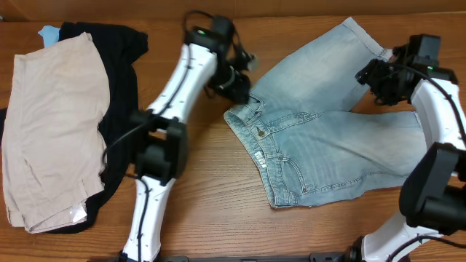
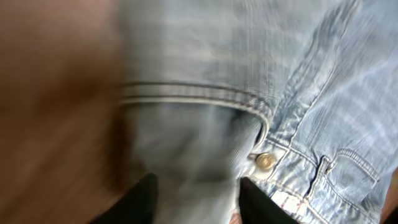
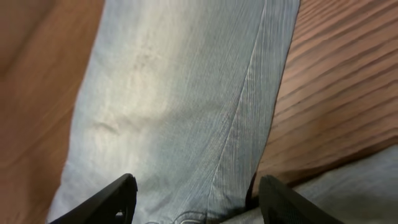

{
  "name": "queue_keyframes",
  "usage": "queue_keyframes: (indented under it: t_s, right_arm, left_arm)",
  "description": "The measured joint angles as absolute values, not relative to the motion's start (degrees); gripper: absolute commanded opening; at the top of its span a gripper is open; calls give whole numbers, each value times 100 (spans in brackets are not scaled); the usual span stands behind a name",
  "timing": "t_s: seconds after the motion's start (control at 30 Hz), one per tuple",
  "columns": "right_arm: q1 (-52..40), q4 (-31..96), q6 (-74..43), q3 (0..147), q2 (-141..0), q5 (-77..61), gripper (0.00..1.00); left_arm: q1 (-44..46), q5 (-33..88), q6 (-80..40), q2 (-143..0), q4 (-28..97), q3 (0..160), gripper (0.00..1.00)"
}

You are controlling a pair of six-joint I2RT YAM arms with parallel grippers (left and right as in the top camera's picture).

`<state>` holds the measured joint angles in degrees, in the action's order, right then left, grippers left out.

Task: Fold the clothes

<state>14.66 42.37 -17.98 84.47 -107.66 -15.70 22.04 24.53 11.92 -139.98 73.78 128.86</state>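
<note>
Black fingers (image 2: 144, 198) of the left gripper (image 2: 198, 204) rise at the bottom of the left wrist view. They stand partway apart with pale denim bunched between them. The view is blurred, and I cannot tell whether they pinch the cloth. Just above the right finger a brass button (image 2: 265, 161) sits on the waistband (image 2: 186, 93).

The right gripper (image 3: 196, 199) has its jaws spread wide and grips nothing, with a finger (image 3: 106, 202) on either side of one leg of the shorts (image 3: 180, 93). Bare table (image 3: 348, 74) shows to the right.

From overhead, the shorts (image 1: 328, 138) lie flat on the table, right of centre, fly side up. Their long axis runs left to right. The waistband is at the left end, slanting from upper left to lower right, and the legs point right. One leg angles up toward the far right corner and the other stretches straight right, so the two make a V.

The left gripper (image 1: 242, 86) is at the far end of the waistband. The right gripper (image 1: 373, 78) hangs over the upper leg's inner edge, by the V.

Well apart at the left edge, beige shorts (image 1: 51, 124) lie on a black garment (image 1: 120, 80), with a blue scrap (image 1: 49, 33) behind.
</note>
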Motion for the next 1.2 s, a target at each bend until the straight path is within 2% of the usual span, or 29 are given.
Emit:
queue_keyframes:
  t_s: [0.27, 0.3, 0.33, 0.37, 0.4, 0.57, 0.73, 0.8, 0.83, 0.9, 0.93, 0.97, 1.0, 1.1, 1.2]
  right_arm:
    - [1498, 4462, -1793, 8473, -10739, -1570, 66]
    - [1498, 4477, -1796, 8473, -10739, -1570, 66]
    - [1498, 4506, -1793, 8473, -10739, -1573, 66]
    - [1498, 4528, -1793, 8473, -10739, -1573, 66]
    - [1496, 4545, -1796, 8473, -10739, -1568, 66]
    - [1496, 4735, -1798, 8473, -10739, -1573, 65]
    - [1441, 5133, -1747, 8473, -10739, -1559, 60]
    - [1363, 5286, -1774, 8473, -10739, -1525, 61]
    - [1302, 5369, -1802, 8473, -10739, -1481, 61]
    - [1160, 5502, -1896, 8473, -10739, -1413, 60]
    - [1087, 5537, -1953, 8473, -10739, -1400, 60]
    - [1015, 5561, -2001, 8473, -10739, -1378, 60]
    - [950, 5572, -2047, 8473, -10739, -1356, 61]
    - [768, 5551, -2132, 8473, -10739, -1315, 60]
    - [674, 5494, -2185, 8473, -10739, -1288, 60]
  left_arm:
    - [2530, 2202, 1227, -14405, 7588, 12820, 61]
    - [2515, 2121, 1227, -14405, 7585, 12820, 57]
    - [2506, 2034, 1227, -14405, 7585, 12820, 47]
    - [2497, 1909, 1232, -14405, 7577, 12820, 33]
    - [2497, 1787, 1240, -14405, 7555, 12818, 6]
    - [2504, 777, 1243, -14405, 7028, 12811, 4]
    - [2425, -740, 1317, -14407, 5428, 12781, 4]
    - [2333, -1041, 1505, -14407, 4757, 12776, 13]
    - [2274, -1162, 1610, -14407, 4456, 12776, 22]
    - [2102, -1372, 1870, -14414, 3697, 12772, 51]
    - [2012, -1439, 1964, -14414, 3382, 12772, 73]
    - [1903, -1520, 2058, -14414, 3044, 12772, 82]
    - [1798, -1566, 2119, -14414, 2797, 12772, 89]
    - [1503, -1632, 2231, -14414, 2399, 12776, 100]
    - [1262, -1697, 2285, -14414, 2674, 12779, 100]
